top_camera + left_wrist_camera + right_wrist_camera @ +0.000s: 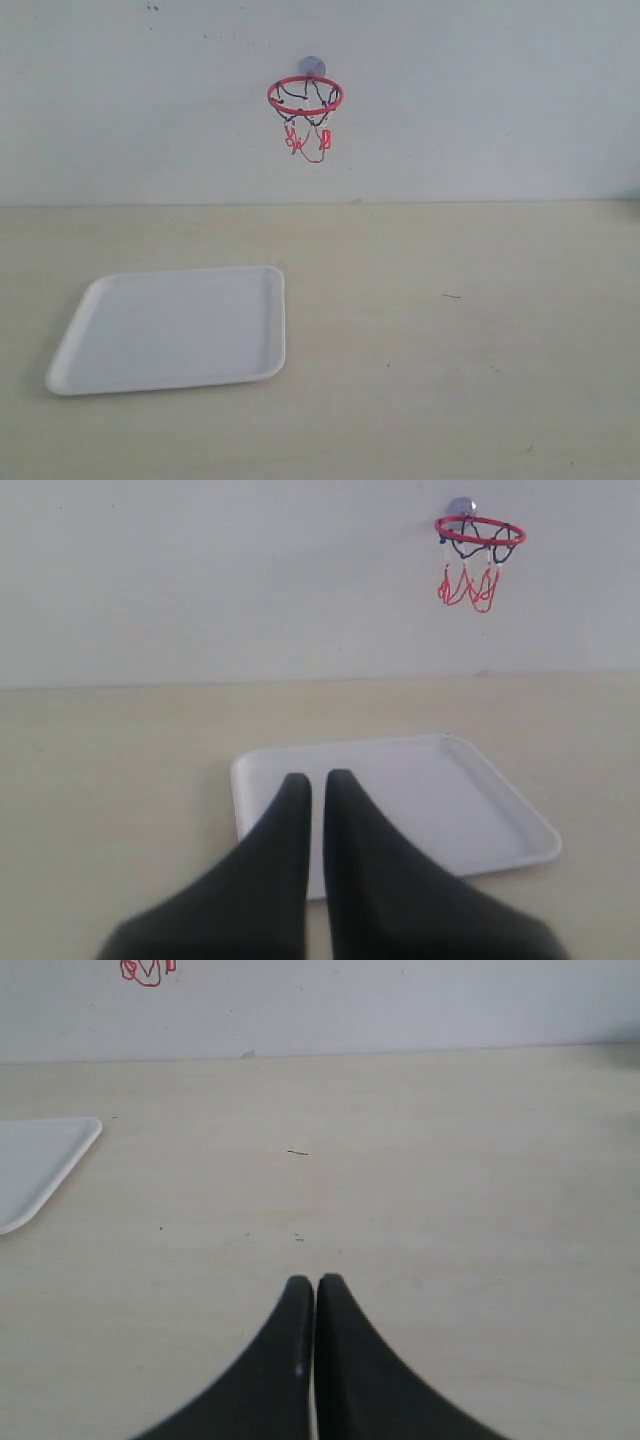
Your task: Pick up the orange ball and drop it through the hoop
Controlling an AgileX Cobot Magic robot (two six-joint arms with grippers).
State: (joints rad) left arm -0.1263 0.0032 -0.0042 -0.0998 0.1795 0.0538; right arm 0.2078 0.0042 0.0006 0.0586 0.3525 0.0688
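The hoop (305, 95) hangs on the white back wall by a translucent suction cup, its red ring level and its black and red net dangling; it also shows in the left wrist view (480, 532), and only the net's tip (146, 970) in the right wrist view. The orange ball is out of view in every frame. My left gripper (318, 778) is shut with nothing in it, held well above the table, short of the tray on its near side. My right gripper (315, 1282) is shut and empty above bare table. Neither gripper appears in the exterior view.
A white rectangular tray (70, 362) lies on the pale wooden table at the left, with nothing on it; its rim (545, 832) and one corner (85, 1132) show in the wrist views. A small dark speck (452, 296) marks the table right of centre.
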